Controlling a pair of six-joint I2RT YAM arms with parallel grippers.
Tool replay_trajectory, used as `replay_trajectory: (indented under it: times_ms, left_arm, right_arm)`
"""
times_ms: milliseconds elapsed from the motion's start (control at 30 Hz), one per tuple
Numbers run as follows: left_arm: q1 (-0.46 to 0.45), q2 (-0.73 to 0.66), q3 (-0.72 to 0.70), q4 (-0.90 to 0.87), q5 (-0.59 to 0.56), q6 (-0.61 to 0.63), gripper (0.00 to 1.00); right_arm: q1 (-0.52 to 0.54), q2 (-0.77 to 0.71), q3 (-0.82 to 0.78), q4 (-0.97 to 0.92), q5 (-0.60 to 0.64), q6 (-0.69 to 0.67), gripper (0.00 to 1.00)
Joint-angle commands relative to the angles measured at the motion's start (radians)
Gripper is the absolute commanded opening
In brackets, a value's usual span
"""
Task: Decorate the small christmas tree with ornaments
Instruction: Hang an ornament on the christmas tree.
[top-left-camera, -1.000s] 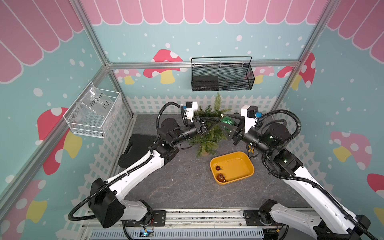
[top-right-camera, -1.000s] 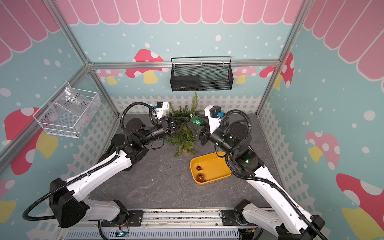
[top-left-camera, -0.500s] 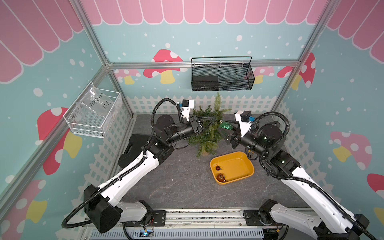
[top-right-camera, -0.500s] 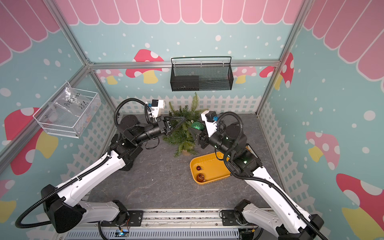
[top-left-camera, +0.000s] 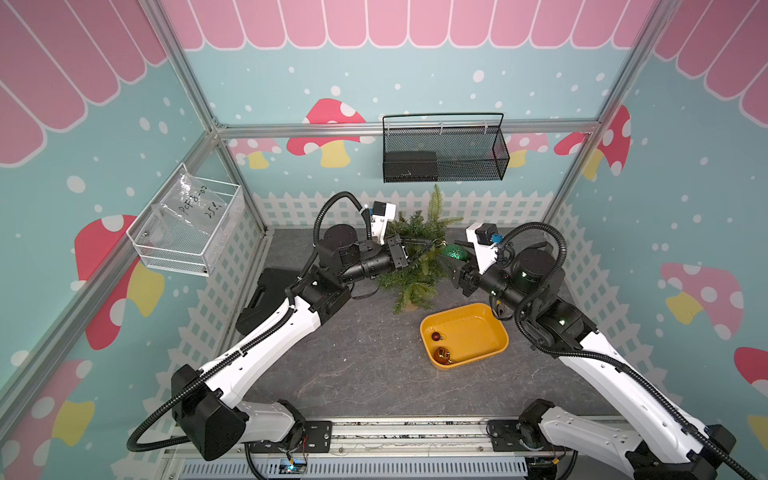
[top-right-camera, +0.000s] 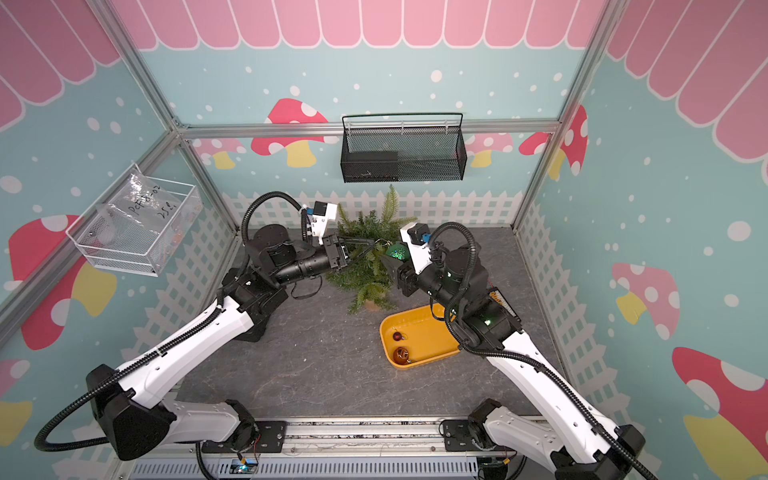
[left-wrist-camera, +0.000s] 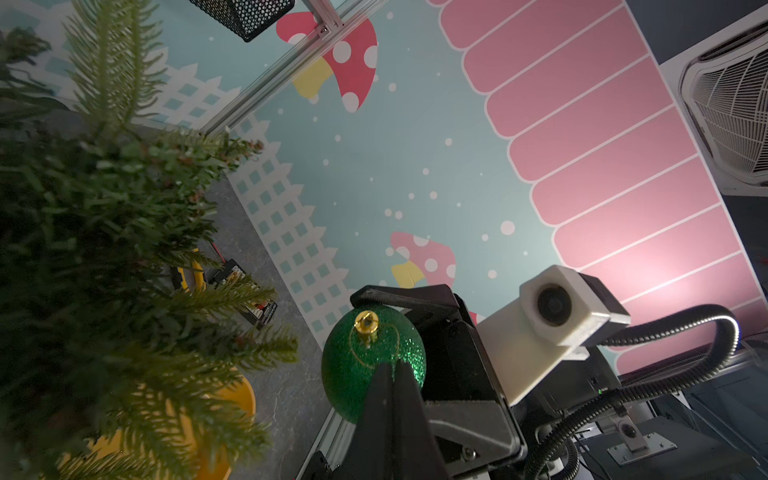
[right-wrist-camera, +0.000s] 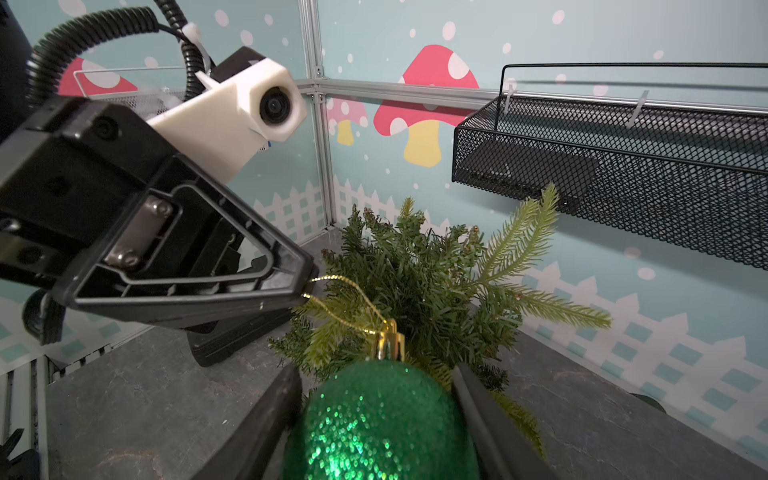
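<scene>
Centrally, both arms reach inward and meet at the small christmas tree (top-left-camera: 415, 266), which stands at the back of the table (top-left-camera: 365, 365). The left gripper (top-left-camera: 431, 242), on an outstretched forearm, has its jaws pressed together, pinching the gold string loop (right-wrist-camera: 353, 286). The right gripper (right-wrist-camera: 376, 374), opposite, has its jaws part-way apart, clamping the green bauble (top-left-camera: 454, 252) just beside the branches. The copper bauble (top-left-camera: 441, 354) and red bauble (top-left-camera: 435, 336) lie in the yellow tray (top-left-camera: 500, 332).
</scene>
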Motion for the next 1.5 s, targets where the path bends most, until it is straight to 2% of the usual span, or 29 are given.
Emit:
replay_trajectory:
  times_ms: [0,867,1467]
  left_arm:
    - [0.002,0.015,0.044,-0.048,-0.033,0.045,0.00]
    - [0.026,0.057,0.041,-0.107,-0.079,0.050,0.00]
    - [0.038,-0.009,-0.009,-0.070,-0.070,0.023,0.00]
  right_arm:
    - [0.007,0.012,0.028,0.006,0.015,-0.035,0.54]
    - [0.006,0.073,0.056,-0.018,0.002,-0.047,0.55]
    - [0.006,0.056,0.063,-0.023,-0.005,-0.035,0.55]
